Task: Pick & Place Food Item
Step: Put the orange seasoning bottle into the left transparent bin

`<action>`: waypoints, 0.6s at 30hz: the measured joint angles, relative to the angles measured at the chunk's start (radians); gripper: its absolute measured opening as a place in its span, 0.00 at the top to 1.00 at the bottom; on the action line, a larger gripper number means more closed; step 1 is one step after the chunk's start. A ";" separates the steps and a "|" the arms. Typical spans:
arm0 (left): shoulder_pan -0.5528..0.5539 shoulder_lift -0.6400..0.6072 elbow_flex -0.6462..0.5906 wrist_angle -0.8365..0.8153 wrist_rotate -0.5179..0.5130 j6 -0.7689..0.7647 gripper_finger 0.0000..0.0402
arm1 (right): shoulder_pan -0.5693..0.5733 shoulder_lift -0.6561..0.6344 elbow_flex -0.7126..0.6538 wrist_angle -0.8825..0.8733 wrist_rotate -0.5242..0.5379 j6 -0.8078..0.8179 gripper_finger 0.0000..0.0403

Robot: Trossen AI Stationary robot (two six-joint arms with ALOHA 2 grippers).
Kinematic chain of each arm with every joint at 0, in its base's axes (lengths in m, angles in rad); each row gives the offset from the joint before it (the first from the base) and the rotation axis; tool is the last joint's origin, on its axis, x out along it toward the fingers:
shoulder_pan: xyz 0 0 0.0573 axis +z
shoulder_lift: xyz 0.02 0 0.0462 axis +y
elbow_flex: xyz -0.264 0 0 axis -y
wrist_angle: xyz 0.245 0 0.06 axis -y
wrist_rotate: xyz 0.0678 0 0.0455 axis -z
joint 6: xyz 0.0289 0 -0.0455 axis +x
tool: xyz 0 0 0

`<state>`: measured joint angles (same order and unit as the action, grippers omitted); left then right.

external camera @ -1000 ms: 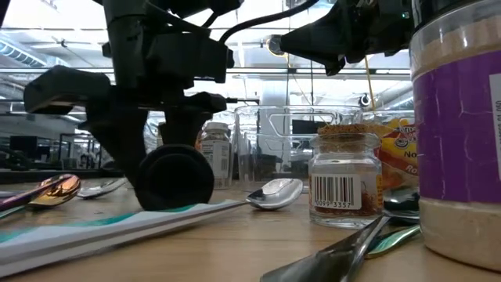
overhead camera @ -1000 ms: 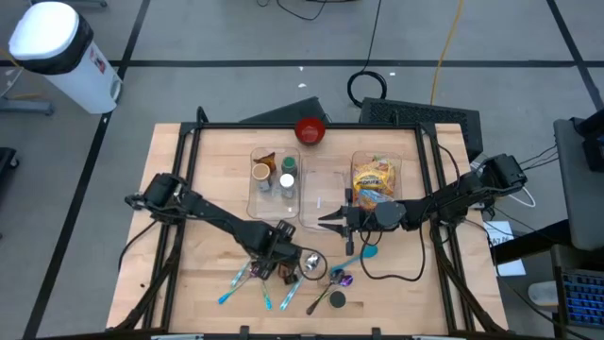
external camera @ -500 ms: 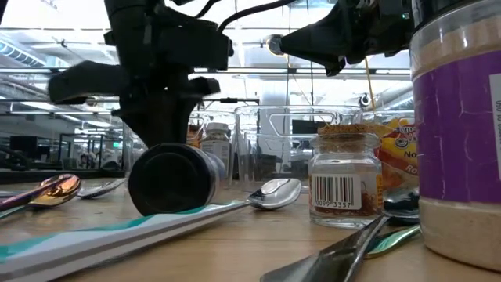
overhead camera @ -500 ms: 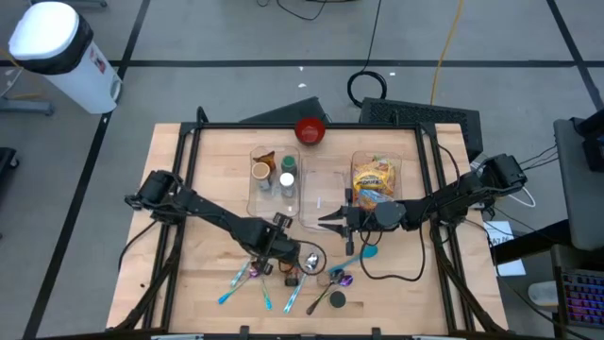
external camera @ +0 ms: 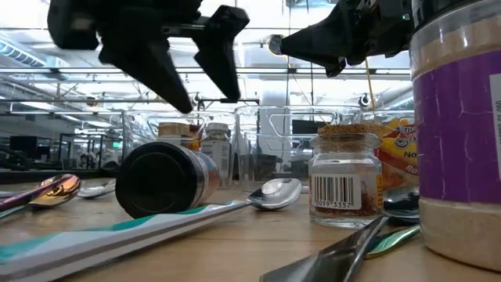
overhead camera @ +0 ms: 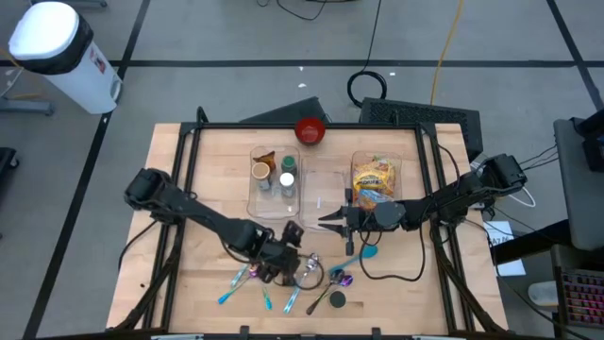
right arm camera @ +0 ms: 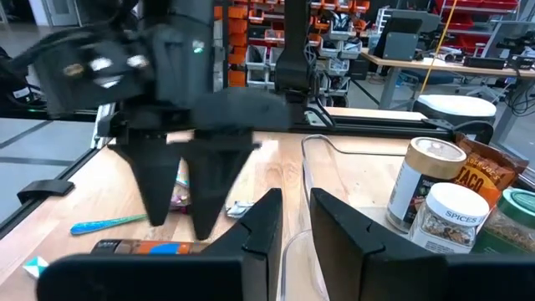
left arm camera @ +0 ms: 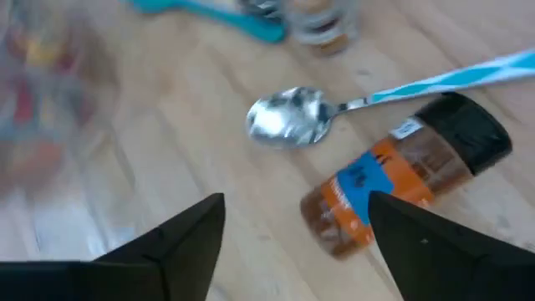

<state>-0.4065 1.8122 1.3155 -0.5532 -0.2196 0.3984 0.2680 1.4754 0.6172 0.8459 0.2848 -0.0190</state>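
A spice jar (left arm camera: 393,188) with an orange and blue label and a black cap (external camera: 160,182) lies on its side on the table, next to a silver spoon (left arm camera: 288,125) with a teal handle. My left gripper (left arm camera: 297,230) hangs open above the jar without touching it, and shows over the table's near middle in the high view (overhead camera: 283,260). My right gripper (right arm camera: 291,219) is held level above the table's middle (overhead camera: 328,220). Its fingers stand all but shut, with nothing between them.
Three clear bins stand at the far middle, one (overhead camera: 276,179) with spice jars, one (overhead camera: 377,179) empty, one with snack bags. A red bowl (overhead camera: 310,131) sits behind them. Spoons, a small barcoded jar (external camera: 344,176) and a big purple-labelled jar (external camera: 458,141) crowd the near edge.
My left gripper has risen off the spice jar, where it stood low around it a second ago, and has turned a little. Its fingers now hang spread above the jar. The jar stays lying on its side on the table.
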 joint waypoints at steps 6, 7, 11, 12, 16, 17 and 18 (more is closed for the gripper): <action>-0.005 0.028 -0.001 -0.031 0.026 0.148 0.20 | 0.000 0.000 0.000 0.001 -0.001 0.003 0.85; -0.006 0.032 -0.001 -0.030 0.047 0.182 0.20 | 0.000 0.000 0.000 0.001 -0.001 0.003 0.85; -0.013 0.070 -0.002 -0.001 0.098 0.294 0.20 | 0.000 0.000 0.000 0.002 -0.002 0.004 0.85; -0.016 0.078 -0.003 0.006 0.098 0.309 0.20 | 0.000 0.000 0.000 0.001 -0.002 0.004 0.85; -0.013 0.108 -0.003 0.021 0.096 0.386 0.20 | 0.000 0.000 0.000 0.000 -0.002 0.003 0.85; -0.009 0.118 -0.003 0.028 0.098 0.402 0.20 | 0.000 0.000 0.000 0.000 -0.002 0.003 0.85; -0.005 0.125 -0.003 0.036 0.099 0.413 0.20 | 0.000 0.000 0.000 0.000 -0.002 0.003 0.85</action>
<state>-0.4115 1.9368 1.3128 -0.5175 -0.1206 0.8114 0.2680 1.4754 0.6174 0.8455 0.2830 -0.0155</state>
